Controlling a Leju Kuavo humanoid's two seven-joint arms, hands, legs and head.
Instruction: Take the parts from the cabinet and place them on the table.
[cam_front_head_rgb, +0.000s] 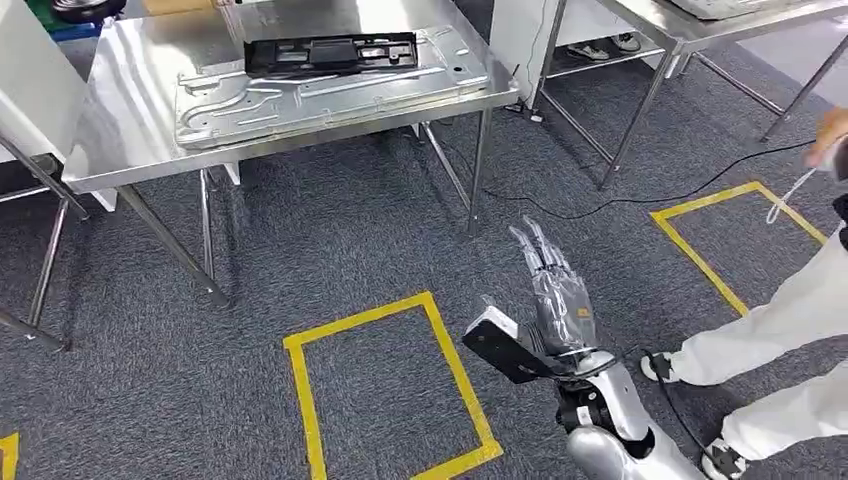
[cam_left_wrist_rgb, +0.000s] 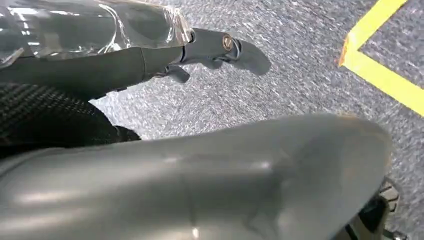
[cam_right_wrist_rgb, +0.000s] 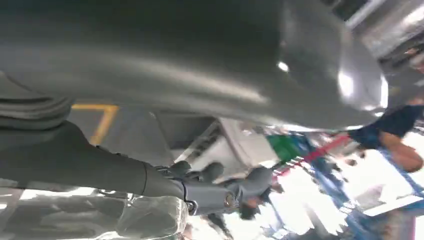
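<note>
Head view shows the right hand (cam_front_head_rgb: 556, 300) empty, fingers (cam_front_head_rgb: 535, 250) wide; black part (cam_front_head_rgb: 331, 52) already lies on the near table; I judge the next move is turning back to the cabinet; left hand (cam_left_wrist_rgb: 150, 55) fingers I cannot tell.

High head view, close wrist views

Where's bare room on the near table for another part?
Steel table: bare strip along its left end and front-left edge. The middle and right are crowded by the silver panel with the black part on top. Right hand holds nothing.
</note>
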